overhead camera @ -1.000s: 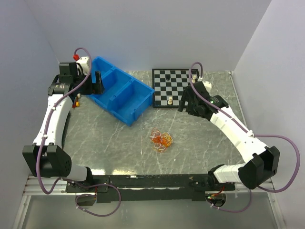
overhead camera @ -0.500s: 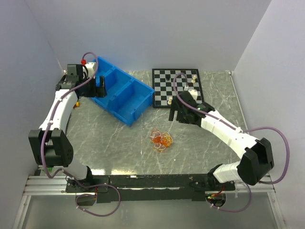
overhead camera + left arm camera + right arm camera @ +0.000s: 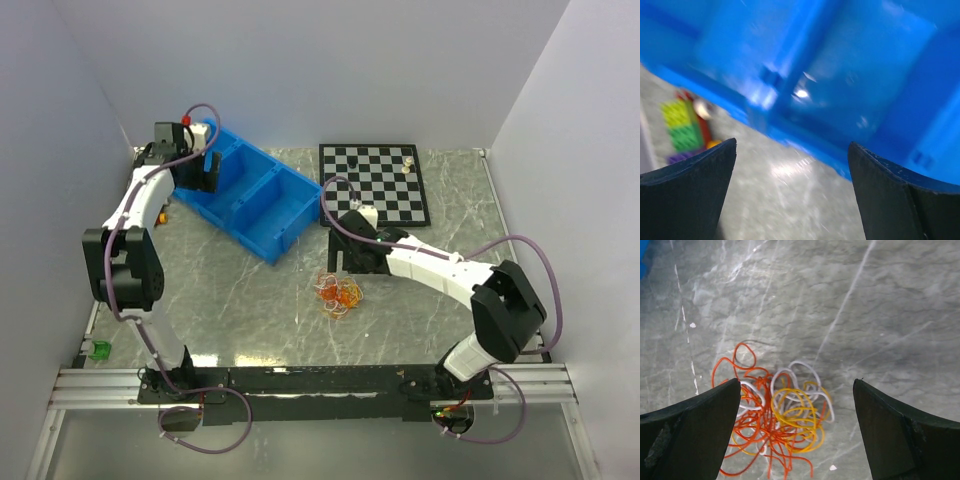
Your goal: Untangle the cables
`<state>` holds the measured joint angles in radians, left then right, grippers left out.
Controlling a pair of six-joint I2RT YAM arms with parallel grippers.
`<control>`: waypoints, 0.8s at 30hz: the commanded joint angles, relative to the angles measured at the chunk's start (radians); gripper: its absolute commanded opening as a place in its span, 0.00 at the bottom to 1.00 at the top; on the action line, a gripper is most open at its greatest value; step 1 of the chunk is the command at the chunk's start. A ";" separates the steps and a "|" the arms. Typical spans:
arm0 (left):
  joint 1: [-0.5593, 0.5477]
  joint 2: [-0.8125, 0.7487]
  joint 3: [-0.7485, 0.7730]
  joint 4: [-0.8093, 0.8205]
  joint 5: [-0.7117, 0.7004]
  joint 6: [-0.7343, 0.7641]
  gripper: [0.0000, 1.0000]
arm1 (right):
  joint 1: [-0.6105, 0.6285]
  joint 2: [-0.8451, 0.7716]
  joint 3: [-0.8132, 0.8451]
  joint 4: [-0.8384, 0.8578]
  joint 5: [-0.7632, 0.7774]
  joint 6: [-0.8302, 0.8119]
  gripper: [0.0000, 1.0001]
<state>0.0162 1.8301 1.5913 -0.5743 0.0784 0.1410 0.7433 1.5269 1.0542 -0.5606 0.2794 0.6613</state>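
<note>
Spread wide and empty, the right claw (image 3: pixel 347 264) is hanging just behind the cables (image 3: pixel 339 291) clumped mid-worktop (image 3: pixel 230 290), far nearer them than the left claw (image 3: pixel 205 172), which is gaping empty over the blue bin (image 3: pixel 295 225).

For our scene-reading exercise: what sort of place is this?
Likely a robotics lab test cell: a left arm and right arm bolted to a walled table, with props: blue bin, chessboard, tangled cables.
</note>
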 commanded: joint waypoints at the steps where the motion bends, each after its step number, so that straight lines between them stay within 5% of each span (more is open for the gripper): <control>1: 0.008 0.040 0.102 0.094 -0.065 0.100 0.97 | 0.039 0.036 0.001 0.062 -0.002 0.024 1.00; 12: 0.007 0.202 0.185 0.139 0.018 0.287 0.99 | 0.160 0.111 -0.034 0.080 -0.008 0.090 1.00; 19: 0.007 0.248 0.219 0.123 0.057 0.304 0.69 | 0.313 0.081 -0.053 0.105 -0.062 0.127 0.94; 24: -0.001 0.225 0.162 0.136 0.064 0.313 0.25 | 0.416 0.056 -0.030 0.117 -0.117 0.118 0.85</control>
<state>0.0227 2.1010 1.7733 -0.4637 0.1093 0.4339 1.0954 1.6428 1.0012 -0.4694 0.2165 0.7647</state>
